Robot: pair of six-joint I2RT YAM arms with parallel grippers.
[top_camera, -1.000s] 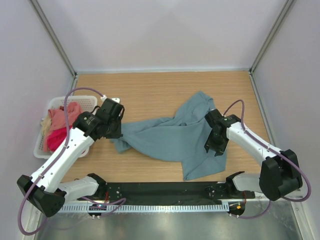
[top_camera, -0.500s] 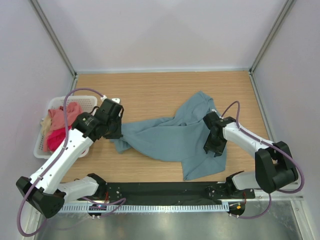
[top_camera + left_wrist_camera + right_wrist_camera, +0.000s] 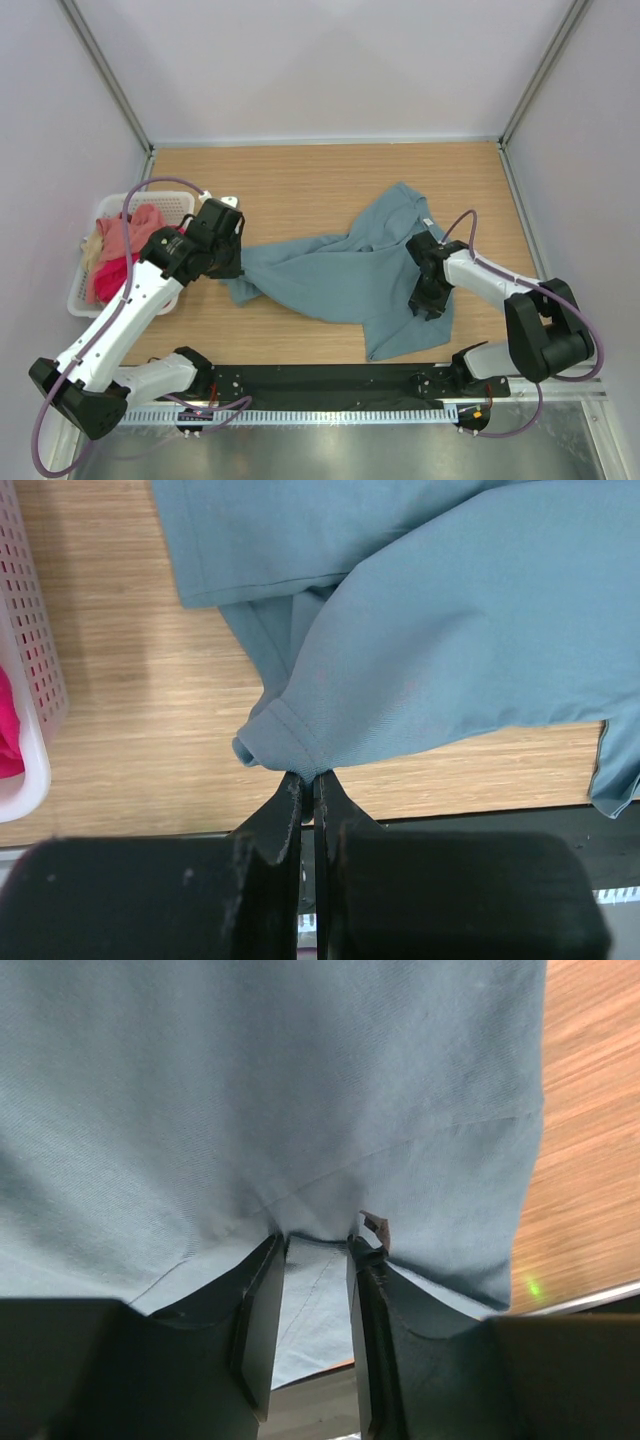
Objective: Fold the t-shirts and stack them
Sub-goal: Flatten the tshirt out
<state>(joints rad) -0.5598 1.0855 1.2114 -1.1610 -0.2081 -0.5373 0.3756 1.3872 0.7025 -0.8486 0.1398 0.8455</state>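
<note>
A large grey-teal t-shirt (image 3: pixel 340 275) lies crumpled across the middle of the wooden table. My left gripper (image 3: pixel 232 268) is at its left end, shut on a hemmed corner of the shirt (image 3: pixel 290 735); the left gripper (image 3: pixel 308 777) pinches that corner at its tips. My right gripper (image 3: pixel 428 300) presses down on the shirt's right part. In the right wrist view the right gripper (image 3: pixel 317 1235) has its jaws apart, tips sunk into the grey-teal cloth (image 3: pixel 300 1080), with a ridge of it between them. Salmon (image 3: pixel 125 235), crimson (image 3: pixel 108 275) and cream (image 3: pixel 92 248) t-shirts lie heaped in the basket.
A white slotted basket (image 3: pixel 160 197) stands at the table's left edge, close to my left arm; its wall (image 3: pixel 30 680) shows in the left wrist view. Grey walls enclose the table on three sides. The black base rail (image 3: pixel 330 380) runs along the near edge.
The right gripper's jaws have narrowed on the cloth, and the right arm has lowered slightly onto the shirt. The left gripper holds its corner, barely moved.
</note>
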